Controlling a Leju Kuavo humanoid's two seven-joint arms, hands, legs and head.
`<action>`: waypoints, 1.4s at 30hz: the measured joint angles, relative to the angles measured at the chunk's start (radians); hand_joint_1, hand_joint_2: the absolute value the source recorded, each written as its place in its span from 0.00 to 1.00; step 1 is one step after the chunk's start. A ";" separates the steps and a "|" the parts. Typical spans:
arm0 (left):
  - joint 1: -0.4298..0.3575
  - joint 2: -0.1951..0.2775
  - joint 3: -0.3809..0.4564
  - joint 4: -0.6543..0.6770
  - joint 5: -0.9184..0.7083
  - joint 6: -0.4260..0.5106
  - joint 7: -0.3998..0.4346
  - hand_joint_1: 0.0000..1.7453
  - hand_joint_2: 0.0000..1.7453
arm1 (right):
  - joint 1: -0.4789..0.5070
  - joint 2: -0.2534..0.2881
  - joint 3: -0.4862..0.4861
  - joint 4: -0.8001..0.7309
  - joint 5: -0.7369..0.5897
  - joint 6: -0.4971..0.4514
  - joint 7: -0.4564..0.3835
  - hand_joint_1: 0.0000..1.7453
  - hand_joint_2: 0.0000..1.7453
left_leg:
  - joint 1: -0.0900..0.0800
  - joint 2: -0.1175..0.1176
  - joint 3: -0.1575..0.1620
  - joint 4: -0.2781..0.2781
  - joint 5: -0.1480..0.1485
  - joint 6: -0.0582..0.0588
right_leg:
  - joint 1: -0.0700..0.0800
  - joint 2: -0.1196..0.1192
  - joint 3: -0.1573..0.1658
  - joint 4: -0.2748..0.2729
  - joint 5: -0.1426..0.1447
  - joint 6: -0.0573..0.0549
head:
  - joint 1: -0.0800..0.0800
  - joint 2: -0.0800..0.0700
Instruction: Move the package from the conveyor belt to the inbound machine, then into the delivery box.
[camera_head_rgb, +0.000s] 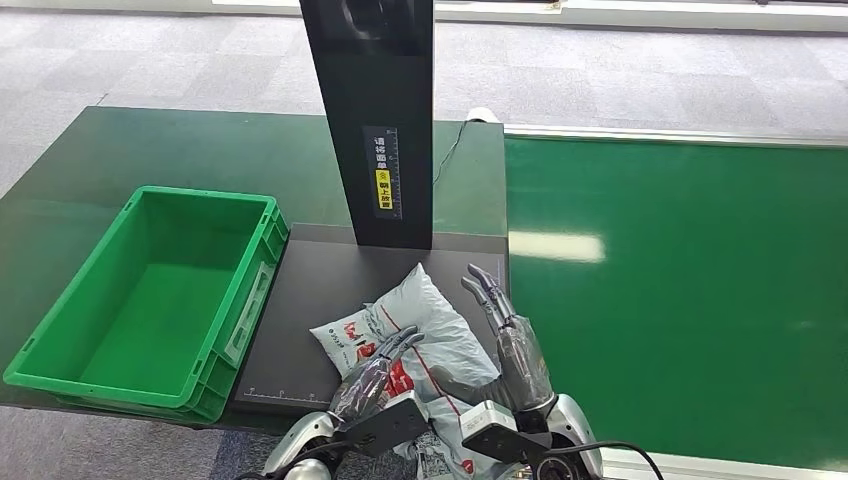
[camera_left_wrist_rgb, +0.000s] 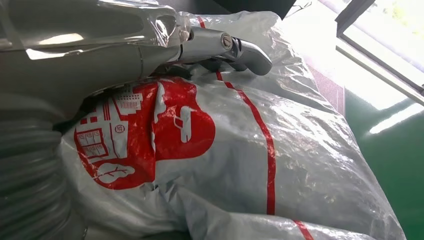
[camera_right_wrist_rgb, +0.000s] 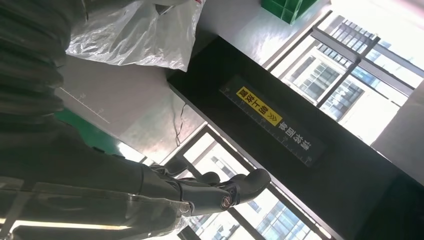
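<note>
Package, a white plastic mailer with red print, lies on the dark platform of the inbound machine, just in front of its black upright column. In the head view the left hand rests on the package's near side, fingers laid over it, while the right hand stands just beside its right edge, fingers straight and apart, holding nothing. A green delivery box sits left on the bench; the conveyor belt lies right.

From the left wrist, the fingers press the package.

From the right wrist, the fingers extend free, apart from the package.
</note>
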 joint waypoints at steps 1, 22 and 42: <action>0.000 0.000 0.000 0.000 -0.002 0.000 0.002 0.82 1.00 | 0.000 0.000 0.000 -0.001 -0.008 -0.008 -0.004 0.00 1.00 | 0.000 0.000 0.000 0.000 0.000 0.000 | 0.000 0.000 0.000 0.000 0.000 0.000 | 0.000 0.000; 0.097 0.008 0.081 -0.138 0.099 0.234 -0.112 1.00 1.00 | 0.031 -0.007 -0.034 -0.052 -0.145 -0.135 -0.055 0.00 1.00 | 0.000 0.001 -0.004 0.000 0.000 0.000 | 0.000 0.000 -0.006 0.000 0.000 0.000 | 0.000 0.000; 0.123 0.099 0.102 -0.525 -0.025 0.706 -0.325 1.00 1.00 | 0.068 -0.029 -0.034 -0.052 -0.154 -0.149 -0.100 0.00 1.00 | 0.000 0.000 -0.008 0.000 0.000 0.000 | 0.001 0.000 -0.010 0.000 0.000 0.000 | 0.000 0.000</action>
